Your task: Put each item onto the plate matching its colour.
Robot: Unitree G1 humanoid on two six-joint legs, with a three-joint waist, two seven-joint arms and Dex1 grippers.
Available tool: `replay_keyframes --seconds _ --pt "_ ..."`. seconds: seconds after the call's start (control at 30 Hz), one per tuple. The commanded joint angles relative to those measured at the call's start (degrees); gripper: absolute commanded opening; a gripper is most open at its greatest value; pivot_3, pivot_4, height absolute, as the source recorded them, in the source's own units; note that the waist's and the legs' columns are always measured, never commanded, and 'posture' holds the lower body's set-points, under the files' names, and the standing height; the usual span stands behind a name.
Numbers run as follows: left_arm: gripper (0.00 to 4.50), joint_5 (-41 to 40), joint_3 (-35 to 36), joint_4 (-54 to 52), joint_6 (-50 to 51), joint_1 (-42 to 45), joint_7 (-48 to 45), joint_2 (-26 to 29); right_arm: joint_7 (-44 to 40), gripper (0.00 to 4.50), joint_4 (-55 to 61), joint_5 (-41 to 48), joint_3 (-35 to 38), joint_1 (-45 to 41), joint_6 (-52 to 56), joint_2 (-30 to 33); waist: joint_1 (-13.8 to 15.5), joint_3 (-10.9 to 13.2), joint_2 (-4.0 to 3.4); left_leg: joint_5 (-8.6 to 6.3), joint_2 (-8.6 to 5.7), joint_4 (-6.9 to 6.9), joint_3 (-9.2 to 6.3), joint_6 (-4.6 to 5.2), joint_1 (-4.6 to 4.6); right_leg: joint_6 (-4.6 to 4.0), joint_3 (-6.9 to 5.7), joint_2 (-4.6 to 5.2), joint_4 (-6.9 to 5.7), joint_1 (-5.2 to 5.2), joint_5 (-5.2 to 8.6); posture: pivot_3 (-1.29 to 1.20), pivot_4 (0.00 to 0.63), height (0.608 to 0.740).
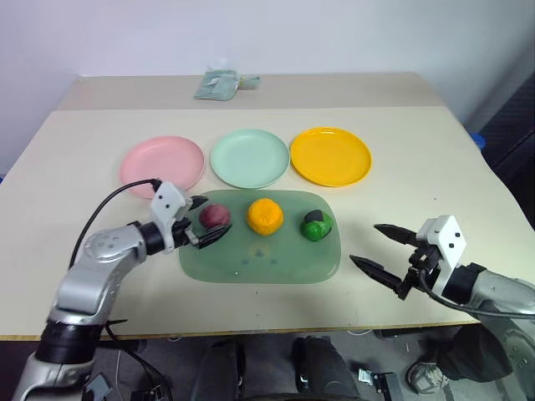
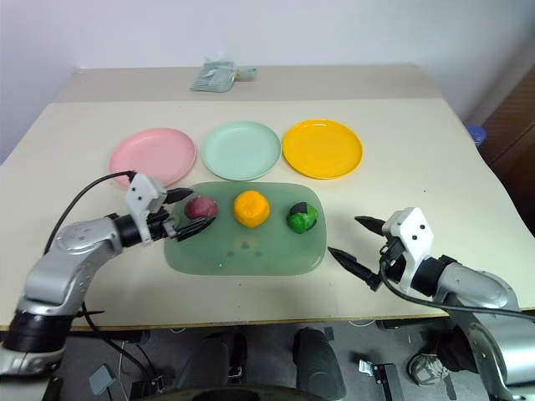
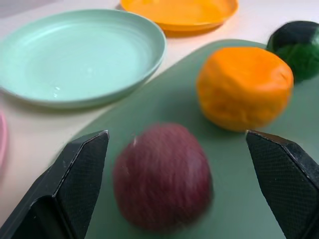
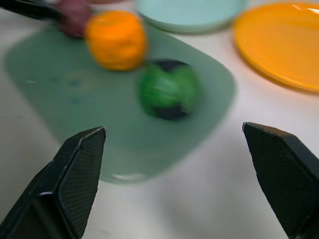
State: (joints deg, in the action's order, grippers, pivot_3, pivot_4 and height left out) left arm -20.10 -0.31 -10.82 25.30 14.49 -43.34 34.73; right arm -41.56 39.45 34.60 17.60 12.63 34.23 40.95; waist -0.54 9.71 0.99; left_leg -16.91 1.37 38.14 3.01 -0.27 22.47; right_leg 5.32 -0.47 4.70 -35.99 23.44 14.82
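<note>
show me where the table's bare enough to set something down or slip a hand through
Bare: the table left of the pink plate, right of the yellow-orange plate, and the near half of the green board. Crowded: the three touching plates, and the board's far edge, where three balls sit.

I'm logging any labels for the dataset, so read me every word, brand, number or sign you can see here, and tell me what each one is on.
No readable text in these pictures.
The small pale green packet at the far edge of the table: any print on it is too small to read.
The pink plate, mint green plate, yellow-orange plate, translucent green board and the three balls: no lettering seen.
</note>
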Motion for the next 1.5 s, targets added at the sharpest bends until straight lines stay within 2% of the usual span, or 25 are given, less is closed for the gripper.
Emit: replay_keyframes --seconds 0.03,0.17,0.2,0.23,0.33,0.4,0.53,0.63,0.73,0.93,1.0,1.07,1.1,1.13,1.3,1.4,1.5 --pt "4.50 2.6 -1.2 1.5 -2.1 1.3 0.5 -0.3 2.4 4.48 4.2 2.0 -1.4 -0.7 1.3 -0.9 -0.1 0.0 0.00 0.00 0.01 0.00 0.00 0.00 -0.01 0.06 0.00 -0.04 0.00 0.00 -0.03 0.00 0.150 0.733" --pt "4.50 3.4 -1.3 2.8 -0.8 1.7 0.5 -0.5 4.3 4.48 6.1 2.6 -3.5 -2.2 2.4 -1.5 0.0 0.0 0.01 0.00 0.02 0.01 -0.01 0.00 -0.01 0.09 -0.01 -0.10 -0.04 0.01 -0.03 0.00 0.150 0.733" --pt "3.96 3.6 -1.3 2.9 -0.5 1.6 0.5 -0.4 4.7 4.50 6.3 2.7 -3.9 -2.6 2.6 -1.5 0.0 0.0 0.01 0.00 0.02 0.01 -0.01 0.00 -0.01 0.09 -0.01 -0.10 -0.04 0.01 -0.03 0.00 0.150 0.733" --pt "3.68 3.8 -1.2 3.1 -0.4 1.6 0.4 -0.4 4.9 4.50 6.4 2.8 -4.1 -2.8 2.8 -1.4 0.0 0.0 0.01 0.00 0.02 0.01 -0.01 0.00 -0.01 0.10 -0.01 -0.10 -0.03 0.01 -0.04 0.00 0.150 0.733" --pt "2.28 3.3 -0.7 2.2 -0.1 1.4 0.1 -0.7 5.1 4.50 6.1 3.2 -5.2 -4.7 2.9 -1.3 0.0 0.0 0.02 0.00 0.02 0.02 -0.01 0.00 -0.01 0.11 -0.01 -0.11 -0.03 0.01 -0.04 0.00 0.150 0.733" --pt "2.09 3.3 -0.3 2.2 0.8 1.6 0.9 -0.9 5.3 4.50 5.7 3.2 -6.0 -5.7 2.9 -1.3 0.0 0.0 0.02 0.00 0.02 0.03 -0.02 0.00 -0.01 0.12 -0.01 -0.11 -0.04 0.00 -0.04 0.00 0.150 0.733" --pt "2.09 -0.2 5.3 2.6 4.2 4.7 6.3 -4.4 5.6 4.50 4.9 2.9 -7.7 -8.1 2.6 -1.5 0.1 0.0 0.06 0.01 0.01 0.06 -0.03 0.01 0.00 0.14 -0.01 -0.11 -0.05 -0.01 -0.05 0.00 0.150 0.733" --pt "2.09 3.9 8.0 7.9 4.0 10.9 16.6 -7.2 6.0 4.50 4.3 2.8 -9.0 -10.0 2.5 -2.0 0.2 0.0 0.10 0.01 0.01 0.09 -0.08 0.01 0.00 0.18 -0.03 -0.14 -0.07 -0.02 -0.07 0.00 0.150 0.733" --pt "2.09 9.6 7.6 14.1 4.4 15.7 25.4 -8.5 6.3 4.50 3.6 2.3 -10.2 -11.5 2.3 -2.5 0.2 0.0 0.12 0.01 -0.03 0.11 -0.09 0.01 0.00 0.34 -0.03 -0.16 -0.08 -0.05 -0.16 0.00 0.150 0.733" --pt "2.09 11.4 7.4 17.2 4.2 17.7 28.4 -9.3 6.5 4.50 3.2 2.0 -10.8 -12.0 2.1 -2.6 0.1 0.0 0.14 0.01 -0.08 0.10 -0.08 0.01 0.03 0.42 -0.02 -0.13 -0.08 -0.02 -0.12 0.00 0.150 0.733" --pt "3.12 11.7 9.4 23.2 3.6 21.2 32.3 -10.7 7.1 4.50 3.3 1.4 -11.5 -12.4 1.9 -3.1 0.2 0.0 0.15 0.01 -0.07 0.11 -0.08 0.01 0.03 0.42 -0.02 -0.13 -0.10 -0.03 -0.12 0.00 0.150 0.733" --pt "3.95 12.3 9.8 26.1 2.9 23.0 34.0 -11.1 7.4 4.50 3.3 1.1 -11.9 -12.4 1.7 -3.4 0.4 0.0 0.18 0.02 -0.07 0.14 -0.11 0.00 0.02 0.42 -0.05 -0.14 -0.12 -0.04 -0.13 0.00 0.150 0.733" --pt "4.43 12.4 9.4 26.1 2.5 23.2 33.6 -10.8 7.5 4.50 3.5 1.0 -11.8 -12.2 1.7 -3.5 0.4 0.0 0.18 0.02 -0.09 0.15 -0.11 0.00 0.01 0.42 -0.05 -0.14 -0.13 -0.05 -0.14 0.00 0.150 0.733" --pt "4.47 13.0 9.0 26.1 2.1 23.3 33.6 -10.5 7.5 4.50 3.5 0.9 -11.8 -12.0 1.6 -3.5 0.3 0.0 0.18 0.02 -0.10 0.14 -0.11 0.00 0.01 0.43 -0.05 -0.13 -0.13 -0.05 -0.14 0.00 0.150 0.733" --pt "4.47 12.3 10.3 25.3 1.5 23.1 32.8 -9.9 7.5 4.50 3.5 0.6 -11.6 -11.5 1.5 -3.5 0.4 0.0 0.18 0.01 -0.09 0.14 -0.09 0.01 0.02 0.43 -0.04 -0.12 -0.11 -0.04 -0.13 0.00 0.150 0.733" --pt "4.47 8.0 10.4 19.9 0.0 22.1 26.5 -10.4 7.3 4.50 3.1 0.5 -11.1 -11.2 1.3 -3.4 0.6 0.0 0.18 0.02 -0.07 0.14 -0.09 0.00 0.02 0.43 -0.04 -0.12 -0.12 -0.04 -0.14 0.00 0.150 0.733" --pt "4.47 4.5 5.7 11.7 1.0 19.0 16.0 -9.3 6.6 4.50 2.4 0.1 -10.8 -11.0 0.8 -2.8 0.9 0.0 0.17 0.02 -0.07 0.14 -0.06 0.00 0.02 0.43 -0.04 -0.10 -0.11 -0.04 -0.13 0.00 0.150 0.733"
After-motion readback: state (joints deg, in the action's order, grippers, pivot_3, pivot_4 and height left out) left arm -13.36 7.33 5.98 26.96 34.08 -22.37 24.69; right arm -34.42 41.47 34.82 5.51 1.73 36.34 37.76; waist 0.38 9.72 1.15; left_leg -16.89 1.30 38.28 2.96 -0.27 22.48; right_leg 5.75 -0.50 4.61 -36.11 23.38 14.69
